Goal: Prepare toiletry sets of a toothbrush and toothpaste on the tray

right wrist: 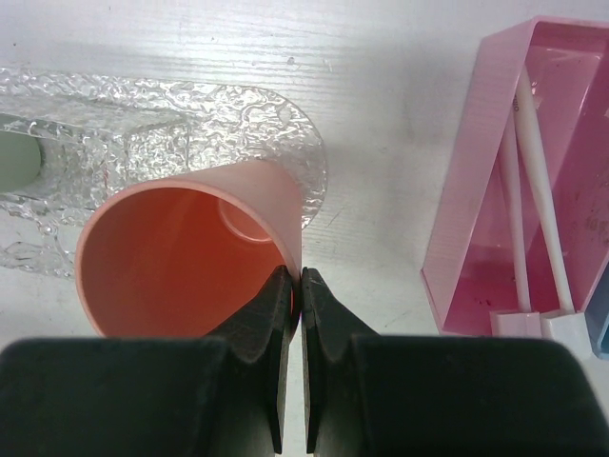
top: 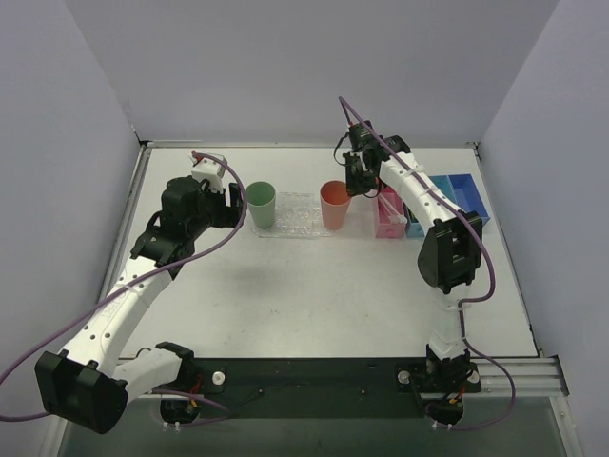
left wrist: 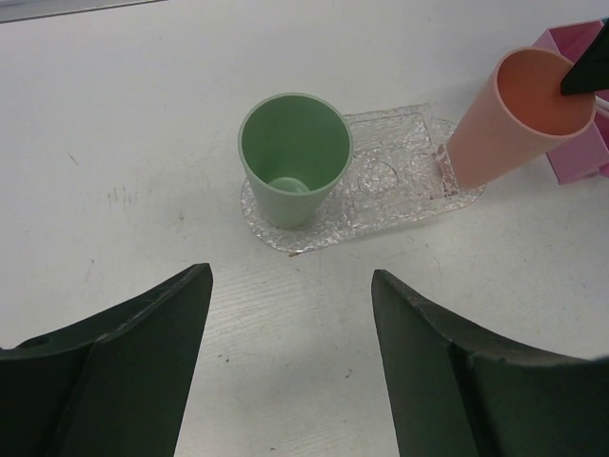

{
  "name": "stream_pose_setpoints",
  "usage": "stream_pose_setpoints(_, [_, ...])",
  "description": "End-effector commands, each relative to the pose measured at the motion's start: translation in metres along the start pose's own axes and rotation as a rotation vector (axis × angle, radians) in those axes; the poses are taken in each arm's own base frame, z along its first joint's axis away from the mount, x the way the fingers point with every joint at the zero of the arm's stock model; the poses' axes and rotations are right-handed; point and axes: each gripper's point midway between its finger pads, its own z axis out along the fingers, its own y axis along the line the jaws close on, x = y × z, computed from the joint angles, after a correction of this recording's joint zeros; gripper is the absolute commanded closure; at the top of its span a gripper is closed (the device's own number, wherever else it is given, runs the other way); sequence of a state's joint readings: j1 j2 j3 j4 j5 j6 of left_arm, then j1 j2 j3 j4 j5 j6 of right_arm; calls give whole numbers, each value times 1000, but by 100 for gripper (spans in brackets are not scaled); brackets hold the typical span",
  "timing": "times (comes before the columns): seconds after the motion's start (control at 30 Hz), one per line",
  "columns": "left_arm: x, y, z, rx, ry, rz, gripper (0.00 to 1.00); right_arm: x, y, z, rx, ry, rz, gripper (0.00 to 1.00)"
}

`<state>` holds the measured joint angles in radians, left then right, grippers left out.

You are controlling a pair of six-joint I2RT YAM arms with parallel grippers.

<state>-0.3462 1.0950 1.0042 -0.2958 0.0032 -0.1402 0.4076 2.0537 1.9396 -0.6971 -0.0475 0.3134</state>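
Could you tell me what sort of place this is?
Likely a robot lab cell: plain partition walls around a white table, two bolted arms, a salmon cup at a clear tray.

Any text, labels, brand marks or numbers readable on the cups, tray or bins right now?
None: no print, label or number shows on the green cup, salmon cup, clear tray, pink bin or the toothbrushes in it.

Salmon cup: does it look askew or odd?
The salmon cup at the tray's end leans toward the pink bin, its rim pinched by the right end effector; the green cup stands upright.
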Motion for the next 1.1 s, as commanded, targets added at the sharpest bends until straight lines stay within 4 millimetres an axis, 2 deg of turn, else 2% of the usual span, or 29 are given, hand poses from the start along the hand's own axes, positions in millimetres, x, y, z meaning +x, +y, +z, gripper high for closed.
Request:
stream_pose_setpoints(0.0, [-9,1,0,-11,-32,17,22,-12,2,-3,12,-51,12,100])
stream_pose_setpoints(0.7, [-8,1,1,-12,-29,19,22,-3,4,13,20,-48,4,100])
stream_pose_setpoints(1.07, [-10,0,-1,-9,-35,20,22,0,6,15,18,-46,1,100])
